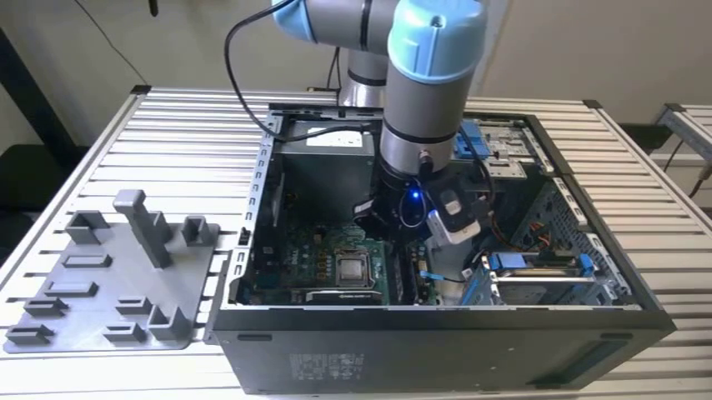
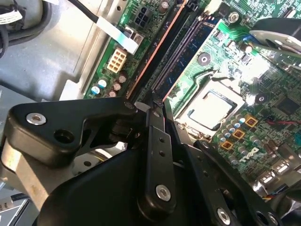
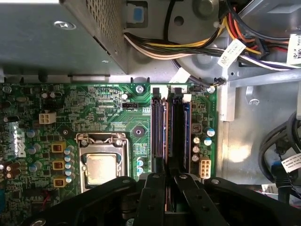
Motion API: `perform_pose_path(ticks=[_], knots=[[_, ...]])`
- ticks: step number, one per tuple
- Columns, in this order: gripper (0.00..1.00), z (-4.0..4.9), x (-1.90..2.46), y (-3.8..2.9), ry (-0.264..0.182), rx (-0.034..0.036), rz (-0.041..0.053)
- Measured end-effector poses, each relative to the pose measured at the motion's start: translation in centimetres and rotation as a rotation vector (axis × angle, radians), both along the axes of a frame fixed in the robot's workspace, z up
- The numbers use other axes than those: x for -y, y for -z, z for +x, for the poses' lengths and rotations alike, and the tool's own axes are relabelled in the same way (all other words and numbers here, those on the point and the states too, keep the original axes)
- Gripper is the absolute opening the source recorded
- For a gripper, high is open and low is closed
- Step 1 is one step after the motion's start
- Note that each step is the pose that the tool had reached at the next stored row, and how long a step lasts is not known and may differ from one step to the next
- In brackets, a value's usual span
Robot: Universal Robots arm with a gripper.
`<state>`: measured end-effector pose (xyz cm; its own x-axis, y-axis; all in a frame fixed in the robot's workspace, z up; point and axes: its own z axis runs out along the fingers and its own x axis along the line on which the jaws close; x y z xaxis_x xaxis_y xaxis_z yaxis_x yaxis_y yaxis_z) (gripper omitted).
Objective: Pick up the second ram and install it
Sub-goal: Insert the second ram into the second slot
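Note:
The second ram (image 3: 177,132) is a long dark stick standing on edge along a socket of the green motherboard (image 3: 94,108), between white end latches. In the second wrist view the second ram (image 2: 165,54) runs away from the fingertips, next to a neighbouring socket. My gripper (image 3: 171,176) is low over the middle of the stick, its black fingers (image 3: 153,197) drawn close on either side of it, and the gripper (image 2: 157,110) looks shut on it. In the exterior view the arm (image 1: 418,125) reaches down into the open computer case (image 1: 445,333).
The processor socket (image 3: 101,167) lies beside the memory sockets. A grey power supply box (image 3: 47,37) and a bundle of coloured cables (image 3: 188,44) sit past the sockets' far end. A grey tray (image 1: 112,275) with upright blocks lies at the exterior view's left, outside the case.

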<state>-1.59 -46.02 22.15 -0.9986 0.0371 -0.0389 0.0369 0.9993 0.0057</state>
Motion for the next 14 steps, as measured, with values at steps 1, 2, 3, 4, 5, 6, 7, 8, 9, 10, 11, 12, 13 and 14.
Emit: perform_pose_path(ticks=[1, 2, 3, 4, 5, 6, 7, 8, 9, 10, 11, 12, 13, 14], knots=[[0.14, -0.01, 0.0, 0.05, 0.0, -0.0001, -0.0001], [0.14, -0.02, 0.01, 0.1, 0.0, -0.0001, -0.0003], [0.14, -0.03, 0.01, 0.16, 0.0, -0.0001, -0.0003], [0.14, -0.04, 0.01, 0.2, 0.0, -0.0001, -0.0004], [0.14, -0.04, 0.01, 0.2, 0.0, -0.0002, -0.0006], [0.14, -0.04, 0.01, 0.21, 0.0, -0.0002, -0.0006], [0.14, -0.04, 0.01, 0.22, -0.001, -0.0002, -0.0005], [0.14, -0.04, 0.01, 0.23, -0.002, -0.0001, -0.0004], [0.14, -0.04, 0.01, 0.24, -0.004, -0.0001, -0.0002], [0.14, -0.04, 0.01, 0.24, -0.006, -0.0001, -0.0002], [0.14, -0.04, 0.01, 0.24, -0.008, 0.0, -0.0002], [0.14, -0.04, 0.0, 0.24, -0.009, 0.0, -0.0001], [0.14, -0.04, 0.0, 0.24, -0.01, 0.0, -0.0001], [0.14, -0.04, 0.0, 0.24, -0.012, 0.0, -0.0001]])
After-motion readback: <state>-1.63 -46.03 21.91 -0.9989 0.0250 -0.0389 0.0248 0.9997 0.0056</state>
